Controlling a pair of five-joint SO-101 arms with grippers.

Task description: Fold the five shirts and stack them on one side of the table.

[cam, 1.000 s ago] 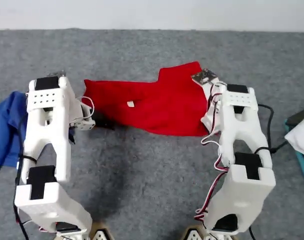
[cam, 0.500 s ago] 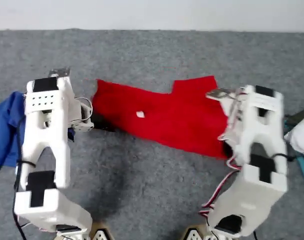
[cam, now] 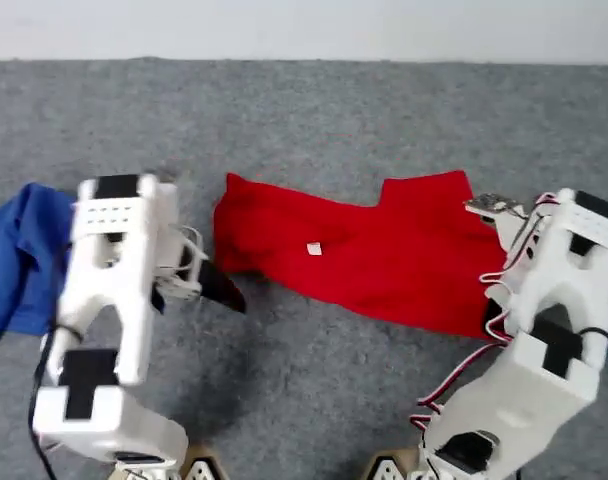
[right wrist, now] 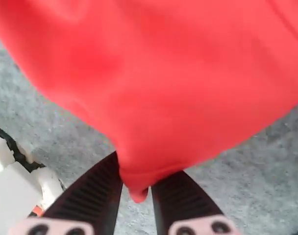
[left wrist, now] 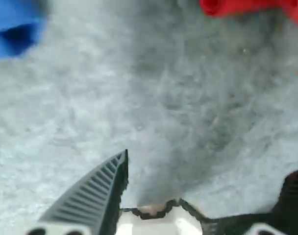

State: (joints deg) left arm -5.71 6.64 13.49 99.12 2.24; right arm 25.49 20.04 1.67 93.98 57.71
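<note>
High view: one red shirt (cam: 374, 250) lies spread on the grey bench (cam: 314, 110), with one blue shirt (cam: 19, 255) at the left edge and two arms flanking the red one.
Left wrist view: the left hand (left wrist: 210, 164) has its fingers apart over bare bench.
Right wrist view: the right hand (right wrist: 136, 178) is clamped on the red shirt's edge.

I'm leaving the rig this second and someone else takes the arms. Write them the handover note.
Left tool: open, holding nothing, over the bare grey table cover, between the blue shirt and the near end of the red shirt.
Right tool: shut on an edge of the red shirt.
Red shirt: spread out, rumpled, mid-table. Blue shirt: bunched at the table edge on the left arm's side.
Done: neither shirt looks folded; the other three are stacked at the right edge.
Left: fold the red shirt, then the blue, and stack them on one side.
</note>
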